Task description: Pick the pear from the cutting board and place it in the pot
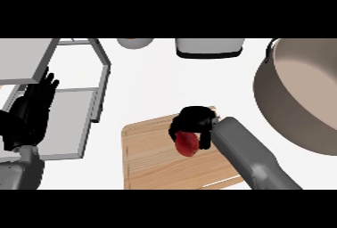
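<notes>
Cut off by the right edge: much of the wide grey pot [296,89]; half hidden under the right hand [193,121]: the pear [186,145], dark red, smooth, oval, over the cutting board [158,164], black fingers curled round its top; resting at left, open, fingers up: the left hand [30,111].

Red pear [186,143], deep crimson, sits bright against the pale blond cutting board [154,158] with its fine straight grain lines. The right hand [192,116] is black and the left hand [30,113] is black too, each on a mid-grey forearm [253,156]. The pot [263,95] has a taupe-grey wall and a warmer beige inside. Plain white desk [151,84], light grey rack [72,111] at the left.
</notes>
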